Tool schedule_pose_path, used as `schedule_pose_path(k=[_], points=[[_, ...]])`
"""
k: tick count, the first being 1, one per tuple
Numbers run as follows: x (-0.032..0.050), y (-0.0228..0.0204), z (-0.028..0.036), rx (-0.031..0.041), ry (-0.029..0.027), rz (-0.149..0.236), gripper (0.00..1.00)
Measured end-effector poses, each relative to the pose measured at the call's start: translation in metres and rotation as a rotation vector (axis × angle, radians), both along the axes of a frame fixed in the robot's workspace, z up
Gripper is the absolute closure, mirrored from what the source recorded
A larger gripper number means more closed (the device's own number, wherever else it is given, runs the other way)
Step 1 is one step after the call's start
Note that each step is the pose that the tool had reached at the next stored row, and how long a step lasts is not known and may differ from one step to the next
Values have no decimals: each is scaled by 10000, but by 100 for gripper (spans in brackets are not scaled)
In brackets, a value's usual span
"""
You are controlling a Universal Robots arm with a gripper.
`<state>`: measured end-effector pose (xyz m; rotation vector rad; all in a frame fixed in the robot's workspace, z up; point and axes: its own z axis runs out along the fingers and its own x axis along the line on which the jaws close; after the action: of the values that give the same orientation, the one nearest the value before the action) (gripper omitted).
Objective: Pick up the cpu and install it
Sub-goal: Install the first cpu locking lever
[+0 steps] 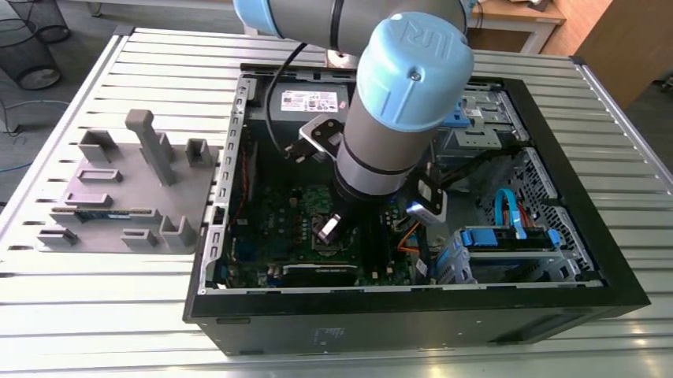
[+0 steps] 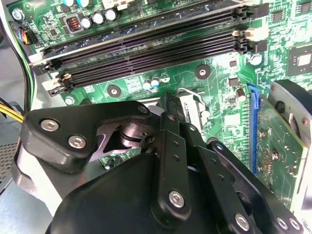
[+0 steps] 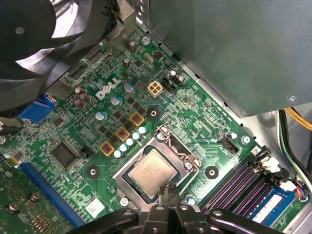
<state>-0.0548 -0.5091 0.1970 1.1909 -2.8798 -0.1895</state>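
- Across the exterior view's middle and right, on a slatted metal table [image 1: 94, 315]: open black computer case [image 1: 421, 311], insides exposed.
- At the exterior view's left, beside the case: grey moulded tray [image 1: 126, 201] with upright posts.
- From the upper middle of that frame down into the case: pale blue and grey robot arm [image 1: 405, 94].
- In the first wrist view: small flat square cpu [image 3: 155, 171] with a shiny silver-grey metal top, lying flat inside the dark metal-framed socket [image 3: 191, 165] of the green motherboard [image 3: 195, 117].
- Black gripper [image 3: 168, 189] right at the cpu's edge, fingertips pressed together, clamped on nothing; contact with the chip impossible to tell.
- In the second wrist view, beyond the gripper's black linkage: long black memory slots [image 2: 146, 44].
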Motion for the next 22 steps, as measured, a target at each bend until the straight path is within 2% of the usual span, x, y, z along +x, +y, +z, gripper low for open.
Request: schedule_pose_path(k=[4, 5, 10, 14, 17, 22], points=[[1, -2, -3, 4, 0, 1, 89], [1, -5, -10, 24, 2, 1, 89], [2, -22, -42, 222, 21, 1, 89], [15, -34, -54, 335, 83, 0, 89], [24, -38, -58, 363, 113, -1, 89], [49, -47, -63, 360, 141, -1, 89]])
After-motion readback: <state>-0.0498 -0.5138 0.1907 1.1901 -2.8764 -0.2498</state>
